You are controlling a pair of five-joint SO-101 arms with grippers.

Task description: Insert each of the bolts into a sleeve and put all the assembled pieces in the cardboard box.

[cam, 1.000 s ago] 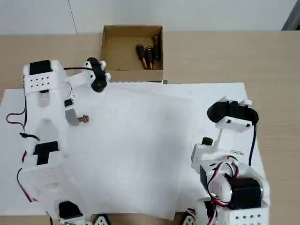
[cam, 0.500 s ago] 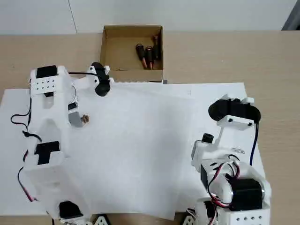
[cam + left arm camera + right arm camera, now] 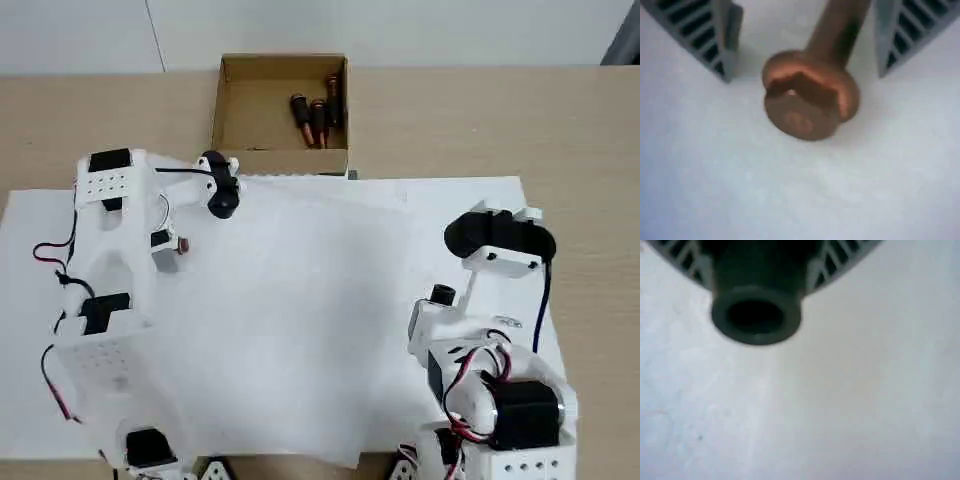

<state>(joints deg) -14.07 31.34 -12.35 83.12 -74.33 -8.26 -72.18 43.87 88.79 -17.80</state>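
White paper [image 3: 320, 330] covers the tabletop below the cardboard box [image 3: 255, 110], which already holds assembled pieces [image 3: 315, 115]. Step in hand, as judged: picking up the bolt [image 3: 807, 102], which lies on the sheet below the box's left corner. Left gripper [image 3: 805, 65] stands spread astride its shank, not touching. Right gripper [image 3: 760, 262], well below and right of the box, clamps a black sleeve [image 3: 756, 315] (bore facing outward). Next move: close on the shank, lift, align with the bore. Open sheet between the arms; box wall near the left arm
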